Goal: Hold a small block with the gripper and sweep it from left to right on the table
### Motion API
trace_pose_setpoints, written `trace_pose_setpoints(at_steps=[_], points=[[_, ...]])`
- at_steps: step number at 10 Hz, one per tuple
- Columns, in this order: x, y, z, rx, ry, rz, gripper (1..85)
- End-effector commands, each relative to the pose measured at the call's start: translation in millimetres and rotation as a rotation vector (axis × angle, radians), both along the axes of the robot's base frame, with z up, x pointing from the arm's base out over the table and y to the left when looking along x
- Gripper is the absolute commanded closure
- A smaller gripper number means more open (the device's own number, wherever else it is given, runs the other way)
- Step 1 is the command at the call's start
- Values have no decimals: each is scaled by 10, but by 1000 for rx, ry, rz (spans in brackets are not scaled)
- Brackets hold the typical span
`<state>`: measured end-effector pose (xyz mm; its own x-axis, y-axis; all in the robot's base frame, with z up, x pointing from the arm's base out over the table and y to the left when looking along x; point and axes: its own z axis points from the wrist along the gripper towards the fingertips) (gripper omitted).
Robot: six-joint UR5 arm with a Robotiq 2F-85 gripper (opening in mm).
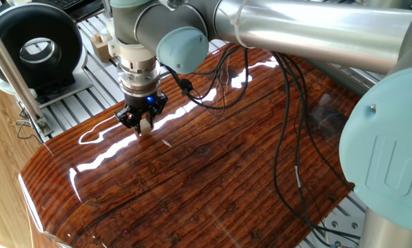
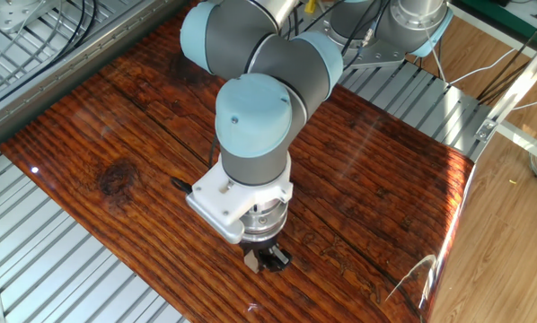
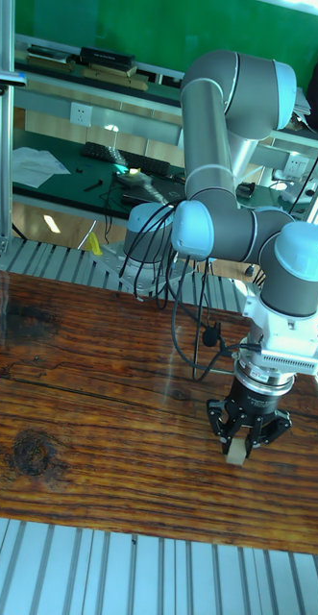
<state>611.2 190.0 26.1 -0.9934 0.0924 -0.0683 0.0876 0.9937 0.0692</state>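
The black two-fingered gripper (image 1: 145, 126) points straight down and is shut on the small block (image 1: 146, 125), a tiny pale beige cube resting on or just above the table (image 1: 213, 172). In the other fixed view the gripper (image 2: 260, 261) shows under the white wrist flange, with the small block (image 2: 251, 263) peeking out at its left side. The tall fixed view has the gripper (image 3: 240, 444) near the table's (image 3: 91, 423) front right part, the small block (image 3: 237, 451) between its fingertips. A blue light glows on the wrist.
A larger tan wooden block (image 1: 101, 43) sits on the ribbed aluminium frame beyond the board. A black round device (image 1: 35, 48) stands at the far left. Black cables (image 1: 289, 138) hang from the arm over the board. A vertical metal post (image 1: 9, 65) rises beside the board's edge.
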Motion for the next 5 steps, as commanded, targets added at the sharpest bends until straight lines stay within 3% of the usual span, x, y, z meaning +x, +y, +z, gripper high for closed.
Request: trace_pose_setpoints(at_steps=[1, 5], points=[[6, 31, 11, 16, -1, -12, 780], [-2, 15, 8, 10, 3, -16, 797]])
